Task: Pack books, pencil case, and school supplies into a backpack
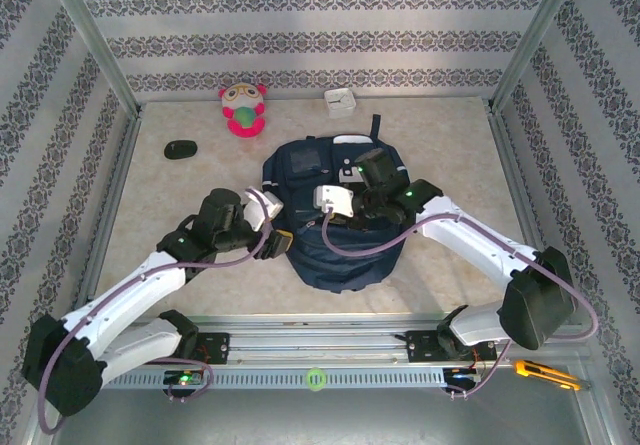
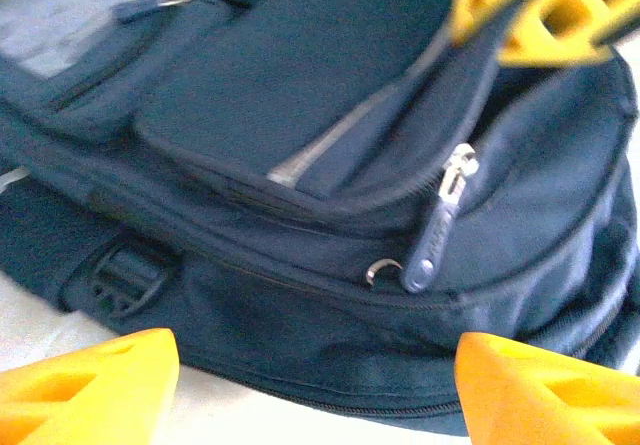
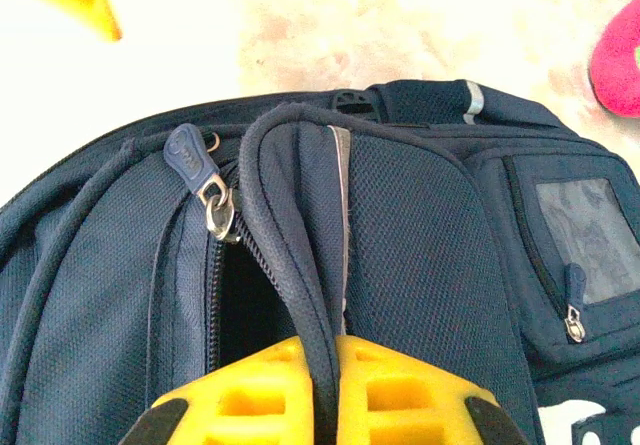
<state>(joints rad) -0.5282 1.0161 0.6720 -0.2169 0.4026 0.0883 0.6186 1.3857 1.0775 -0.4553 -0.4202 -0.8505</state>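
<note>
The navy-blue backpack (image 1: 340,250) lies flat in the middle of the table, its main zipper partly open beside the silver pull (image 3: 212,203). My right gripper (image 3: 328,370) is shut on the piped edge of the backpack's flap (image 3: 300,215) and holds it up beside the dark opening. The same pinch appears at the top right of the left wrist view, on the right gripper's yellow fingers (image 2: 545,15). At the backpack's left side my left gripper (image 2: 320,395) stands open, its fingers (image 2: 90,385) wide apart with nothing between them. The books, pencil case and school supplies are out of view.
A pink and green plush toy (image 1: 243,110) and a small white box (image 1: 341,101) sit along the back wall. A black oval object (image 1: 181,149) lies at the back left. An orange utility knife (image 1: 545,373) rests on the front rail at the right.
</note>
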